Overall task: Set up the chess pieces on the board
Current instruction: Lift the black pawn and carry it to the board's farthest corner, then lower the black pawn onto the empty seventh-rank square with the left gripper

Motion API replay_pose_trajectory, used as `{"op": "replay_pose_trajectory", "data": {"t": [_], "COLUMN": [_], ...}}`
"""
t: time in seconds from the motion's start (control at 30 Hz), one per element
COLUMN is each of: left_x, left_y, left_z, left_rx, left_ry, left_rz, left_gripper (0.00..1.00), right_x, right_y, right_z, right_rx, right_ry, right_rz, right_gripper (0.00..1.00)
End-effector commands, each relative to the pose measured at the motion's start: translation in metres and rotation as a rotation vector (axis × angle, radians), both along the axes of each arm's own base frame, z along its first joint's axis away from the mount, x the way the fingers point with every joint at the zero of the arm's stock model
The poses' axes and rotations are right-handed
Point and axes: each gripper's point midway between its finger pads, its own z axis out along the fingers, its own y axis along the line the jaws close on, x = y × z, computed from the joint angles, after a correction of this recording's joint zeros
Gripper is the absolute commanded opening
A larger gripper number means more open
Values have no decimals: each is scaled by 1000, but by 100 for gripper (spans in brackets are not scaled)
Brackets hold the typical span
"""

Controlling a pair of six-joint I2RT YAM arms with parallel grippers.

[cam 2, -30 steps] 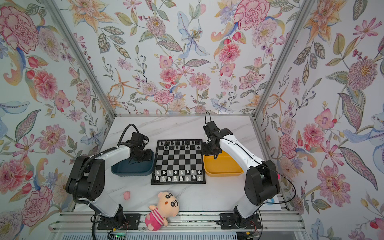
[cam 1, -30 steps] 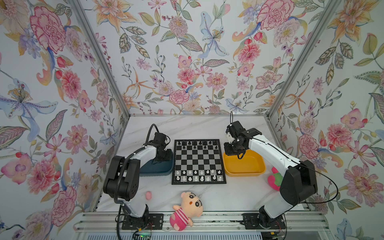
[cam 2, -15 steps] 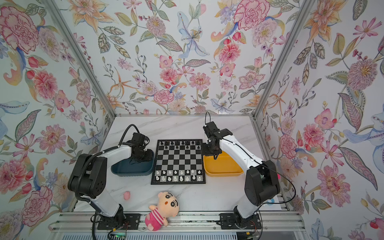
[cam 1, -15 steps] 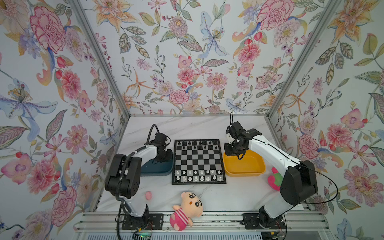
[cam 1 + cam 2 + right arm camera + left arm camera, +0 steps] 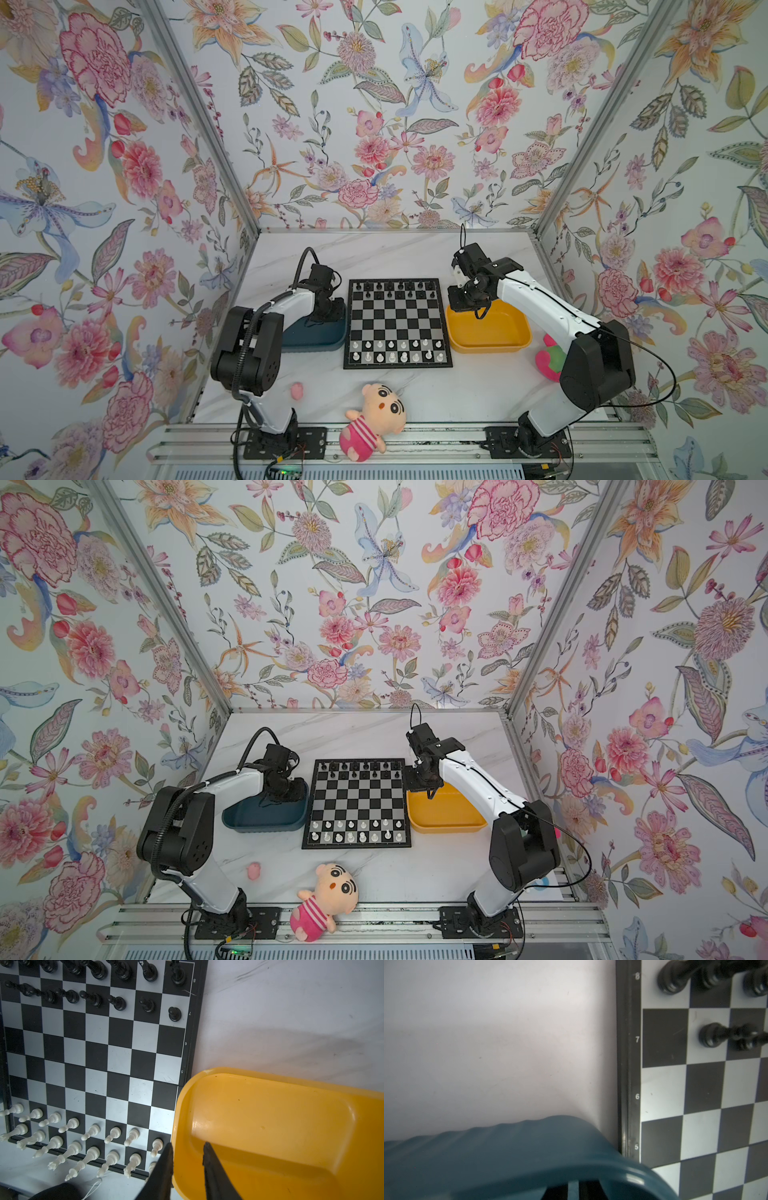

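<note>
Left gripper (image 5: 573,1190): pinched shut, down in the blue tray (image 5: 508,1147); any catch hidden.
Right gripper (image 5: 188,1145): jaws parted, empty, over the yellow tray (image 5: 270,1126) rim.
Board (image 5: 116,1064): just beside those jaws.
Chess pieces (image 5: 113,1133): white rows nearest, black beyond.

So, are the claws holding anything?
Right claw: open, empty, over the yellow tray. Left claw: shut inside the blue tray; a piece in it cannot be told.

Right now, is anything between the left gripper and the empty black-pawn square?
Yes, the wall of the blue tray: the left gripper is down inside it, and its rim rises between the gripper and the bare square.
</note>
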Motion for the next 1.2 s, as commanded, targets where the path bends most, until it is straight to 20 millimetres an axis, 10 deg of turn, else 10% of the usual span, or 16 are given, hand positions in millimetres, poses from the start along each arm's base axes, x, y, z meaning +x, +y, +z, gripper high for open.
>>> {"op": "replay_pose_trajectory", "data": {"t": [0.0,0.6,1.17], "left_x": [5,28,56], "left_y": [6,-17,-66], "left_z": [18,122,88], "left_rx": [26,70,120], "left_ry": [-29,-209,-152], "left_rz": [-1,-78,-202], "left_gripper": [0,0,0], "right_x": [-4,-11,-15], "right_y": [-2,-4,-13], "right_z": [3,4,1], "right_rx": [16,39,53], "right_ry": [-4,-20,-24], "right_rz": [-16,-10,-37], "right_gripper": [28,28,28]}}
